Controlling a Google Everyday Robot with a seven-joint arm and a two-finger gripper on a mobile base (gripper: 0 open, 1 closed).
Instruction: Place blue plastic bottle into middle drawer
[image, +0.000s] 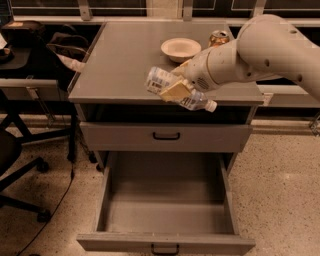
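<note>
floor: speckled terrazzo (280, 170) | left: black office chair (10, 150) | rear: dark windows (120, 3)

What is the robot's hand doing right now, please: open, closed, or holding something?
Hand: closed on the blue plastic bottle, which it holds tilted in the air over the front edge of the cabinet, above the open middle drawer.

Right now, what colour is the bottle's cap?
White cap, camera view. The gripper holds the blue plastic bottle above the cabinet top, at its front edge.
</note>
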